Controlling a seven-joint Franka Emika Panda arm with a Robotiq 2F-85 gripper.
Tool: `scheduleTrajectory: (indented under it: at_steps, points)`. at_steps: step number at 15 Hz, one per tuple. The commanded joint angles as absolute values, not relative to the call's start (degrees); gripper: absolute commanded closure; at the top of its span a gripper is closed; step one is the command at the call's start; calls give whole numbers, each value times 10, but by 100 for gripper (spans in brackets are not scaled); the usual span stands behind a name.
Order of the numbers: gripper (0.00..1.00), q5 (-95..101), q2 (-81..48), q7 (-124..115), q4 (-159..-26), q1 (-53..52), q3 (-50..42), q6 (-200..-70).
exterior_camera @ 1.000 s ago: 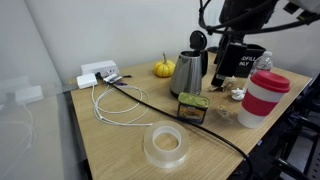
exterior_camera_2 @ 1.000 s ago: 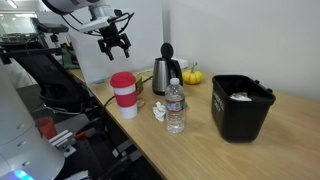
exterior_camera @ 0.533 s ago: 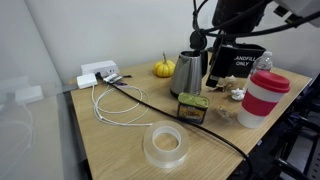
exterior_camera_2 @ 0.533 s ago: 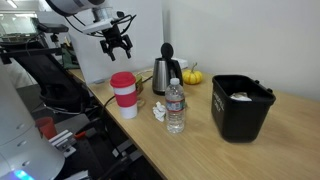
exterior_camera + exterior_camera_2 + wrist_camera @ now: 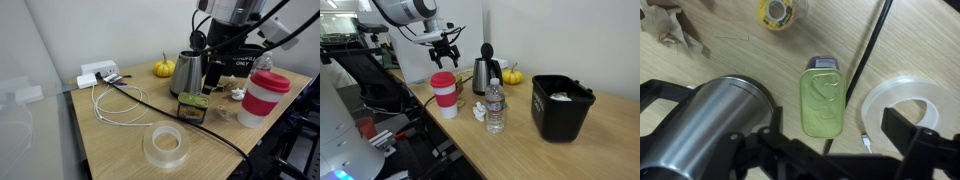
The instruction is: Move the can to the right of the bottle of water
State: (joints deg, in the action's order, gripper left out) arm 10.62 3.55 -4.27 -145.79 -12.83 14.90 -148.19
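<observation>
The can (image 5: pixel 193 106) is a squat dark tin with a yellow-green top, standing on the wooden table in front of the steel kettle (image 5: pixel 188 72). In the wrist view the can (image 5: pixel 823 95) lies just ahead of my jaws, beside the kettle (image 5: pixel 725 115). My gripper (image 5: pixel 215 76) hangs above and slightly behind the can, open and empty; it also shows in the wrist view (image 5: pixel 835 150) and in an exterior view (image 5: pixel 447 55). The bottle of water (image 5: pixel 495 108) stands near the table's front edge. The can is partly hidden in that view.
A red-and-white cup (image 5: pixel 263 98), a black bin (image 5: pixel 560 108), a small yellow pumpkin (image 5: pixel 163 69) and a clear tape roll (image 5: pixel 166 146) stand around. A black cable (image 5: pixel 875 50) runs past the can. Crumpled paper (image 5: pixel 675 30) lies near the kettle.
My gripper has moved from beside the black bin towards the kettle and can, and has come lower. The objects on the table have not moved.
</observation>
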Motion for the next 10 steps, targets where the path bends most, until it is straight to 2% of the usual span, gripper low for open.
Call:
scheduleTrajectory:
  at_steps: [1,5,10]
  points:
    - [0,88,-17,4,-1458,-125,133,-1571]
    - [0,57,-62,51,-1467,-123,134,-1640]
    - [0,68,-90,61,-1468,-127,130,-1656]
